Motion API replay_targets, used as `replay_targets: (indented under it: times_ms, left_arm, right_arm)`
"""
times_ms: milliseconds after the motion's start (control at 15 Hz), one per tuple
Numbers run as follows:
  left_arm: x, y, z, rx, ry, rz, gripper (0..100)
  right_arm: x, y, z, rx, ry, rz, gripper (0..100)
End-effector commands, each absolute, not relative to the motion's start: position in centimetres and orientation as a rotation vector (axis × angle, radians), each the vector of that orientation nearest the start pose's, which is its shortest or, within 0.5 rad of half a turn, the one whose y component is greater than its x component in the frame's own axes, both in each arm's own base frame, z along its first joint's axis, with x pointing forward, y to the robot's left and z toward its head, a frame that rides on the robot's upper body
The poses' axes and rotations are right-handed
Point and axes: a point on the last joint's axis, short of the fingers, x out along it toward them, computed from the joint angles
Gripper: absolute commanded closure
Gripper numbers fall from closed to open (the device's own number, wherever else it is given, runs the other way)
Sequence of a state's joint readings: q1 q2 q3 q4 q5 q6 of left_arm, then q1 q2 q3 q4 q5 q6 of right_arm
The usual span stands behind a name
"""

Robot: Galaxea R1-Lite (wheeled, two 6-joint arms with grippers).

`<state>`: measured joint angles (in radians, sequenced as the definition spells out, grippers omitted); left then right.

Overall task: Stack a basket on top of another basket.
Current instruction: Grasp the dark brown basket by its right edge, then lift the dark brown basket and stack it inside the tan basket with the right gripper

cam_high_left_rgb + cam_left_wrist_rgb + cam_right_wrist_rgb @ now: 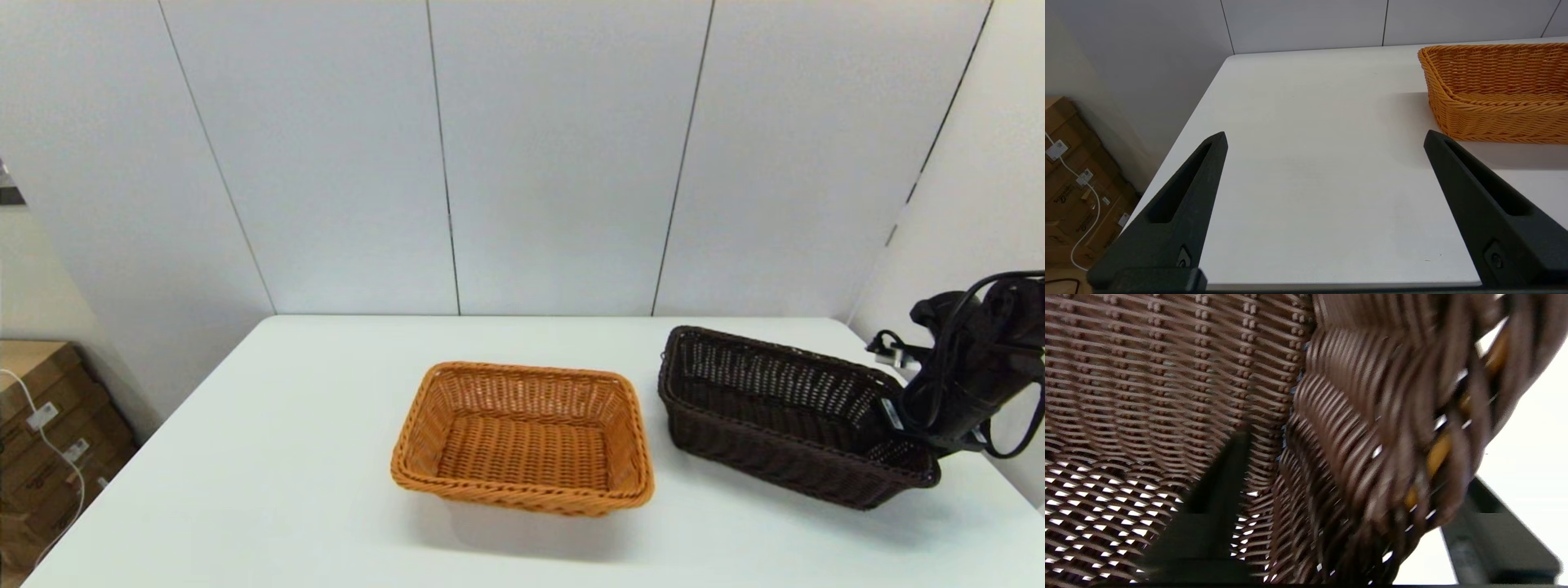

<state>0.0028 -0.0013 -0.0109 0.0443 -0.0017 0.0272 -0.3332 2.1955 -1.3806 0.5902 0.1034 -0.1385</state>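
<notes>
The dark brown basket (759,408) sits at the right of the white table (286,457), turned at an angle, with its right end resting on the table. My right gripper (894,429) is open around that end's wall. In the right wrist view one finger (1224,490) is inside the dark brown basket (1147,375) and the other finger (1486,526) is outside the rolled rim. The orange basket (522,437) stands upright and empty at the table's middle, a short gap left of the dark one. My left gripper (1326,136) hangs open over bare table, with the orange basket (1494,102) off to one side.
Cardboard boxes (41,425) with a white cable stand on the floor past the table's left edge, also in the left wrist view (1069,175). Grey wall panels close the back and the right side. The table's right edge lies just beyond the dark basket.
</notes>
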Motion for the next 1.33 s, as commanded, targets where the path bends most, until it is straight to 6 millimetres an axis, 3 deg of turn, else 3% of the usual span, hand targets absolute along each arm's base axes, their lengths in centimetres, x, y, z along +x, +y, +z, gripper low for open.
replay_targets:
  times_ms: [67, 533, 800, 1067, 1333]
  left_arm:
    - [-2.4, 0.0, 7.4, 0.028, 0.034, 0.001, 0]
    - [-2.4, 0.0, 7.4, 0.028, 0.035, 0.001, 0]
    - [-2.4, 0.0, 7.4, 0.029, 0.035, 0.001, 0]
    - [-2.4, 0.0, 7.4, 0.029, 0.035, 0.001, 0]
    - [-2.4, 0.0, 7.4, 0.029, 0.035, 0.001, 0]
  right_arm:
    - [34.8, -12.3, 6.6, 0.222, 1.375, -0.079, 100]
    - [34.3, -14.3, 7.2, 0.371, 1.323, -0.042, 100]
    - [33.5, -16.8, 9.8, 0.616, 1.296, 0.084, 100]
    - [32.4, -19.1, 10.6, 0.744, 1.28, 0.162, 100]
    - [31.2, -18.5, 12.5, 0.715, 1.296, 0.222, 100]
